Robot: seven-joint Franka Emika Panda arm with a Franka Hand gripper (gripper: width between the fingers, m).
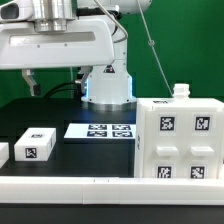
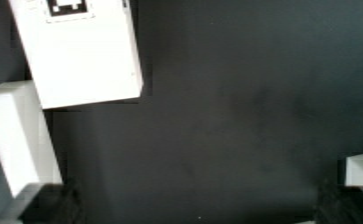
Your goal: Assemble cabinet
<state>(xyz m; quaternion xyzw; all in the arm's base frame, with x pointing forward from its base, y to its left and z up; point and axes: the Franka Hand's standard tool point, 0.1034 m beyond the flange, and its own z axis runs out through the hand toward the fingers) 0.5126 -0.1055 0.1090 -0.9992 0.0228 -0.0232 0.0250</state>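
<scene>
1. The cabinet (image 1: 185,140) is seen parked on the worktop (image 1: 92,156) at roughly 4 o'clock in the exterior view (tags facing the camera).
2. The fingers (image 2: 45,205) are spread wide, nothing gripped.
3. A small white block (image 1: 35,146) is spotted around 8 o'clock.

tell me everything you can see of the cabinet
The cabinet is a large white box-shaped shell, plastic by its look, standing upright on the black table at the exterior view's right. Its wide face carries four black-and-white square tags in two rows. A small white stub sticks up from its top. A white rail in the foreground hides its foot. Nothing grips it, and the small white block lies well apart from it.
</scene>
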